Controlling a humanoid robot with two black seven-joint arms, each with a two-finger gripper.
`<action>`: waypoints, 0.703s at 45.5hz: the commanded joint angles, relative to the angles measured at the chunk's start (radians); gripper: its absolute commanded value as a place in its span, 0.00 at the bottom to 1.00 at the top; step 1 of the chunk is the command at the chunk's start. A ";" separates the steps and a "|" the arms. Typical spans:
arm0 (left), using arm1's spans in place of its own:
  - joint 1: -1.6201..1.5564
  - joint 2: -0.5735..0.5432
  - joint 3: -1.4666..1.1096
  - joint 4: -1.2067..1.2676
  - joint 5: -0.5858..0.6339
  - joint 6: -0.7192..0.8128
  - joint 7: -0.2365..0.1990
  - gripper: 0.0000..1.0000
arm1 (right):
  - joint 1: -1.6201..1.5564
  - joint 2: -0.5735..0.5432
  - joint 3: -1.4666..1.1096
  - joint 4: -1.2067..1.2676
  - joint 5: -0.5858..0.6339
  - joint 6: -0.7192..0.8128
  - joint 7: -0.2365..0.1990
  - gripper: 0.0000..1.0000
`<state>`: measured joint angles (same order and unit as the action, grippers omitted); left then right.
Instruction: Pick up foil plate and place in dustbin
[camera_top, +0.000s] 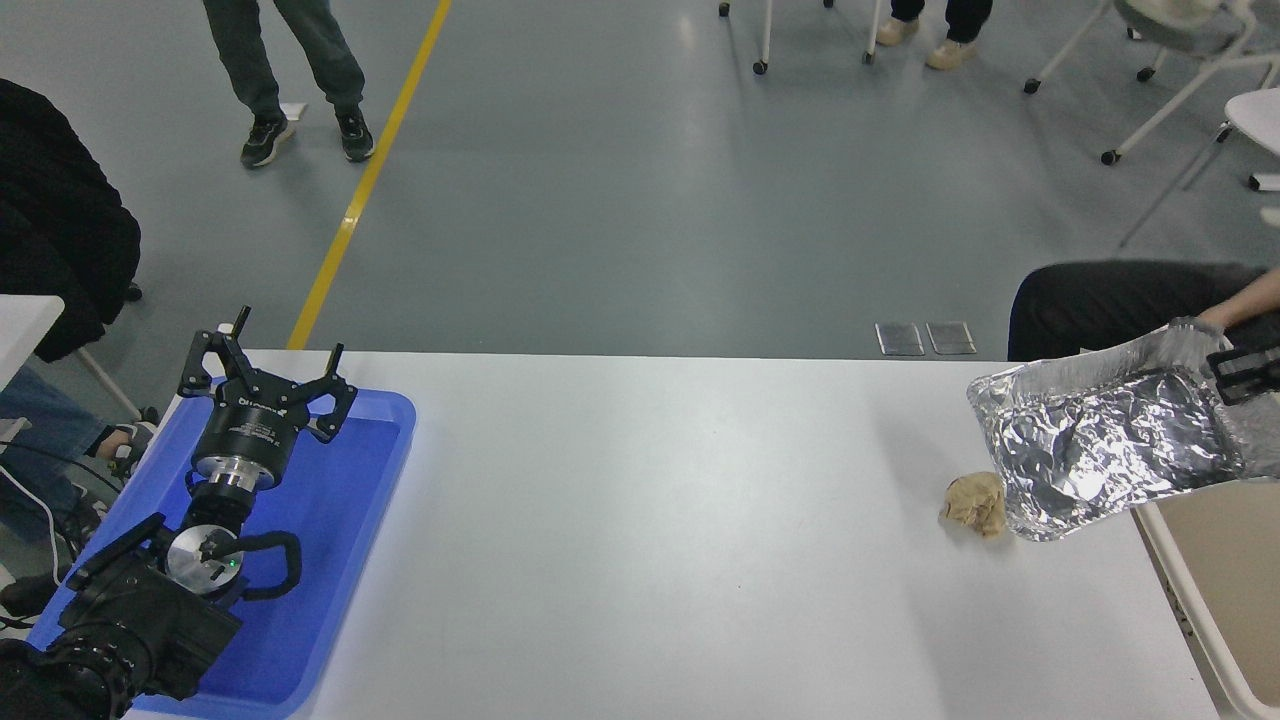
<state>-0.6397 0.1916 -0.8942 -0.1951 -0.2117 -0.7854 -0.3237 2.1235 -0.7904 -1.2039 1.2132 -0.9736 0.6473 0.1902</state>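
Note:
The crinkled silver foil plate (1105, 440) hangs tilted in the air at the right, above the table's right edge. My right gripper (1228, 368) is shut on its far right rim, mostly cut off by the picture's edge. Part of the cream dustbin (1225, 590) shows below the plate at the lower right; the plate hides its far rim. My left gripper (262, 372) is parked open over the blue tray at the lower left.
A small crumpled tan paper ball (976, 502) lies on the white table (650, 520) just left of the plate. The blue tray (330, 540) fills the table's left end. A seated person's leg and hand (1110, 305) are behind the plate; others stand farther back.

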 joint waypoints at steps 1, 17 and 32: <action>0.000 0.000 0.000 0.000 0.000 0.000 0.000 1.00 | 0.128 0.023 -0.034 0.022 -0.002 0.068 -0.002 0.00; 0.000 0.000 0.000 0.000 0.000 0.000 0.000 1.00 | 0.147 0.025 -0.049 0.026 0.000 0.072 -0.006 0.00; 0.002 0.002 0.000 0.000 0.000 0.000 0.000 1.00 | 0.162 0.014 -0.114 0.009 -0.022 0.071 -0.005 0.00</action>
<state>-0.6396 0.1917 -0.8942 -0.1947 -0.2117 -0.7854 -0.3237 2.2808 -0.7671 -1.2736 1.2397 -0.9751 0.7174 0.1846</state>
